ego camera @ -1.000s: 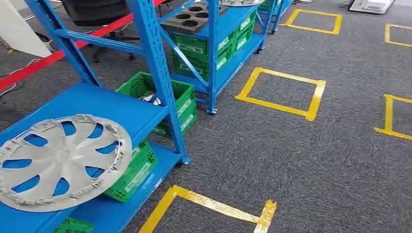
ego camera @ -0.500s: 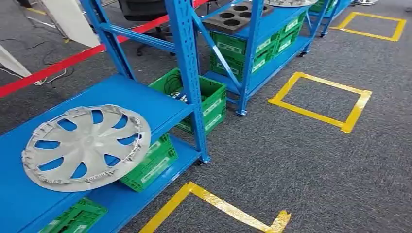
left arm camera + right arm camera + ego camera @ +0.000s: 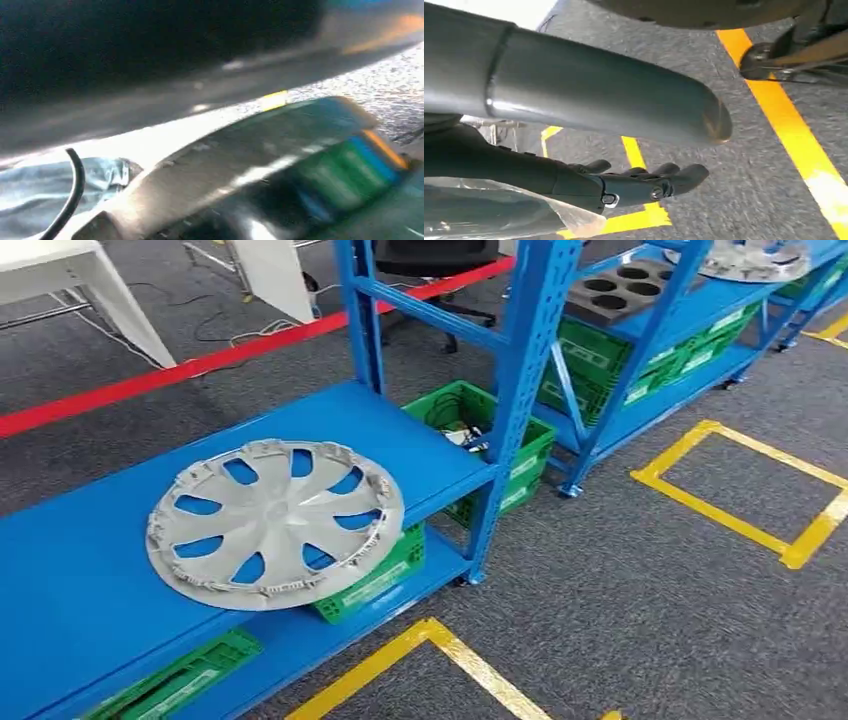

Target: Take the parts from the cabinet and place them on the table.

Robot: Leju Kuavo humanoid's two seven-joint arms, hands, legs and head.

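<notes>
Silver-grey hubcap [image 3: 275, 525] with blue showing through its spoke openings. Bright blue shelf [image 3: 90, 560] and matching blue perforated upright [image 3: 520, 390]. Green crates [image 3: 375, 575] with pale label strips under the shelf; another green crate [image 3: 480, 440] on the floor, dark cables inside. Dark grey foam tray [image 3: 625, 288] with round black holes on the farther blue rack. Speckled grey carpet [image 3: 640, 620] marked by yellow tape squares [image 3: 740, 485] and a red tape line [image 3: 200, 365]. White table legs [image 3: 110, 295] at the back. Right hand [image 3: 644, 182] with a smooth grey thumb and dark, near-black fingers [image 3: 684, 177] over grey carpet and yellow stripes.
</notes>
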